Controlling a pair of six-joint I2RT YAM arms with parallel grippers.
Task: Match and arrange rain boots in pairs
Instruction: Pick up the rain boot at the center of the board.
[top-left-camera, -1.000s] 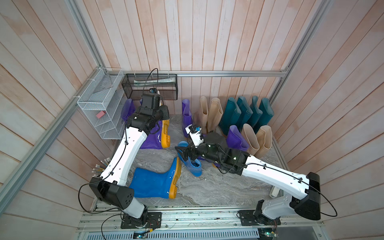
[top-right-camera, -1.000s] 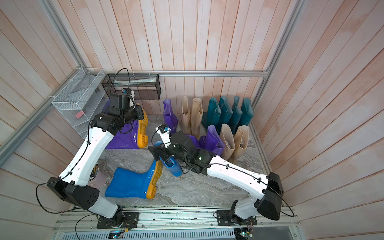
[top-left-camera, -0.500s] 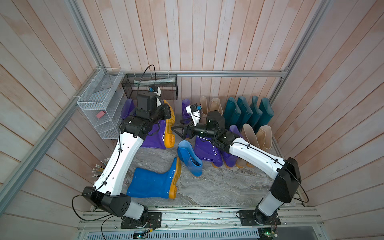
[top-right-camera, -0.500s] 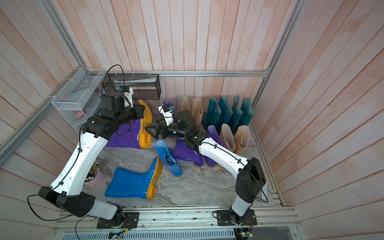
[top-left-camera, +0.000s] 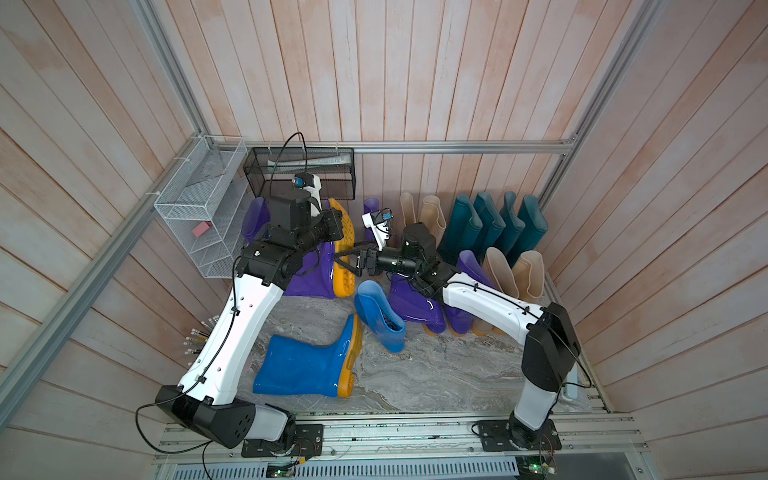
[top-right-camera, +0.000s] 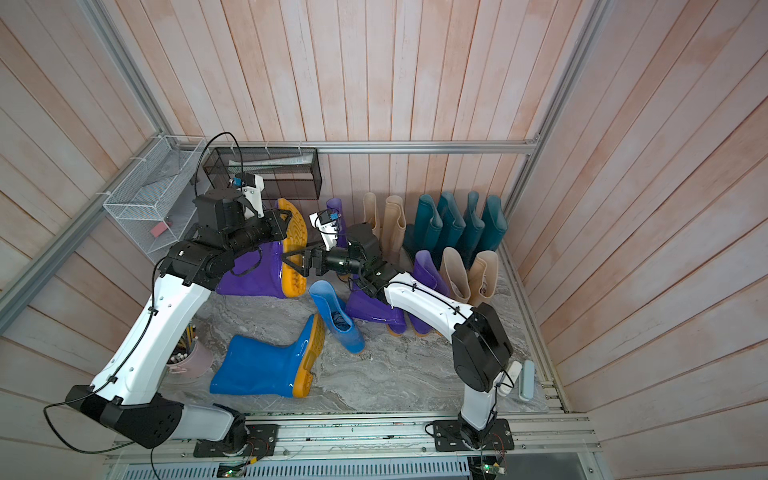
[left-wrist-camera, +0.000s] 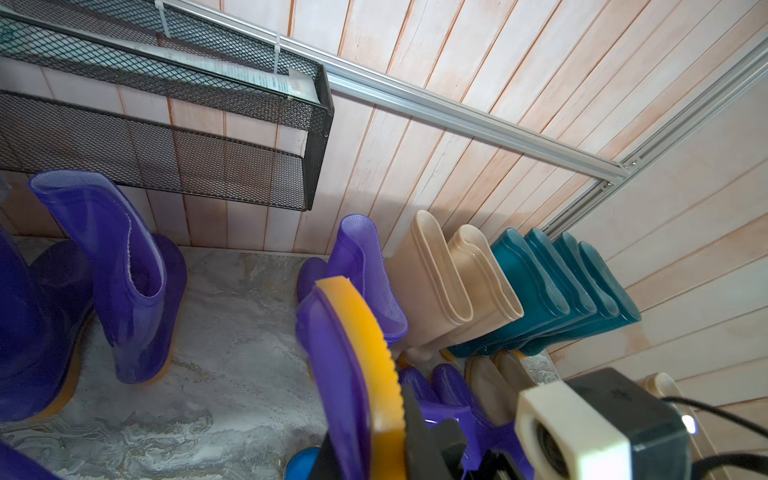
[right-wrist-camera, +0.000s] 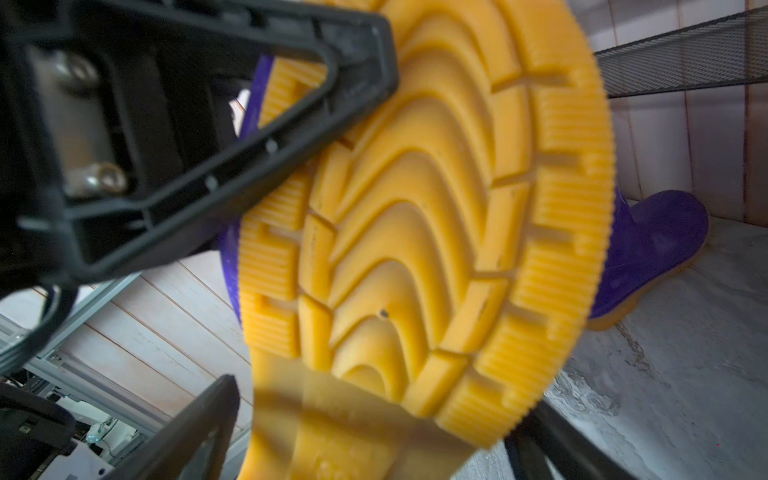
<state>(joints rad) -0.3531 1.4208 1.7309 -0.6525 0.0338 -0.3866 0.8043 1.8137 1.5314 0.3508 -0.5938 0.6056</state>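
Note:
A purple rain boot (top-left-camera: 316, 274) is held on its side off the floor, its orange sole (right-wrist-camera: 415, 232) facing right. My left gripper (top-left-camera: 337, 219) is shut on its toe, one finger (right-wrist-camera: 249, 124) across the sole. My right gripper (top-left-camera: 344, 262) is open, its fingers (right-wrist-camera: 195, 432) standing either side of the sole's heel end without gripping. One blue boot (top-left-camera: 307, 365) lies flat at the front and another (top-left-camera: 380, 316) leans upright. Purple boots (top-left-camera: 415, 305), beige boots (top-left-camera: 515, 274) and several teal boots (top-left-camera: 498, 224) stand to the right and at the back.
A black mesh shelf (top-left-camera: 299, 170) hangs on the back wall over the held boot. A white wire basket (top-left-camera: 195, 216) is fixed to the left wall. A cup of pencils (top-right-camera: 187, 361) stands at the front left. Two loose purple boots (left-wrist-camera: 133, 282) stand under the shelf.
My right arm has swung from the leaning blue boot up and back-left to the held boot's sole. My left arm has raised the purple boot a little.

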